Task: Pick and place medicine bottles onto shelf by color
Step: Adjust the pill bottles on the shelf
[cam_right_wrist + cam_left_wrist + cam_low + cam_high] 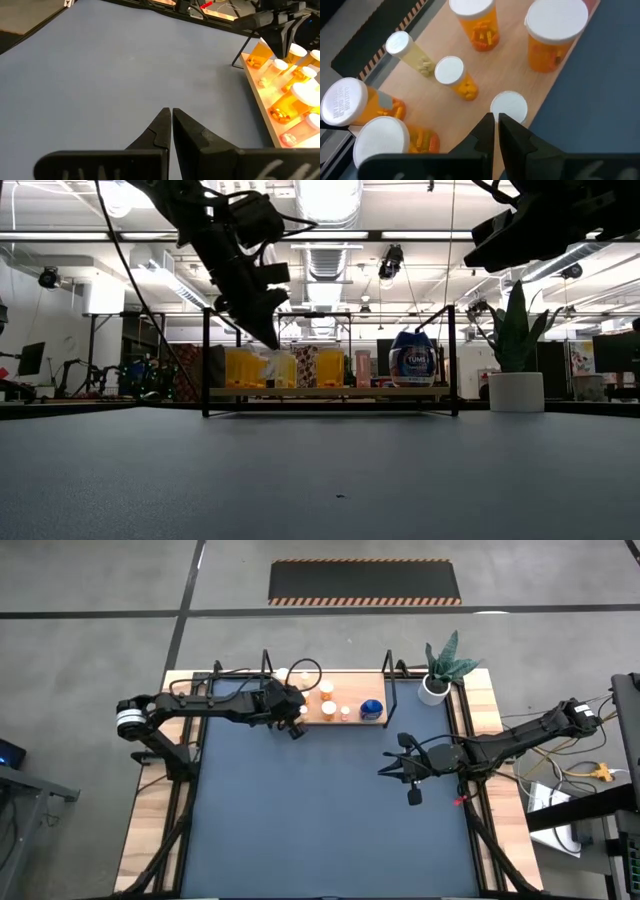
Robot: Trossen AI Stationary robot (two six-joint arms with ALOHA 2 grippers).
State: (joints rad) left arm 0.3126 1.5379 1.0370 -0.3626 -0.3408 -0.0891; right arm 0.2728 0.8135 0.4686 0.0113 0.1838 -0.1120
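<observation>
left tool [496,125] pinched empty above the shelf [520,60] beside a white-capped bottle [509,106] (right tool [171,120] likewise, over the mat [100,60])

a dark blue mat [320,820] is covering most of the wooden tabletop [150,830], and a spiky green plant in a white pot [434,688] is sitting at the far right corner. Out on the grey floor beyond, a black mat with striped hazard edging [365,582] is lying flat. Yellow cables [590,772] are trailing off to the right, ceiling lights [330,200] glowing overhead
</observation>
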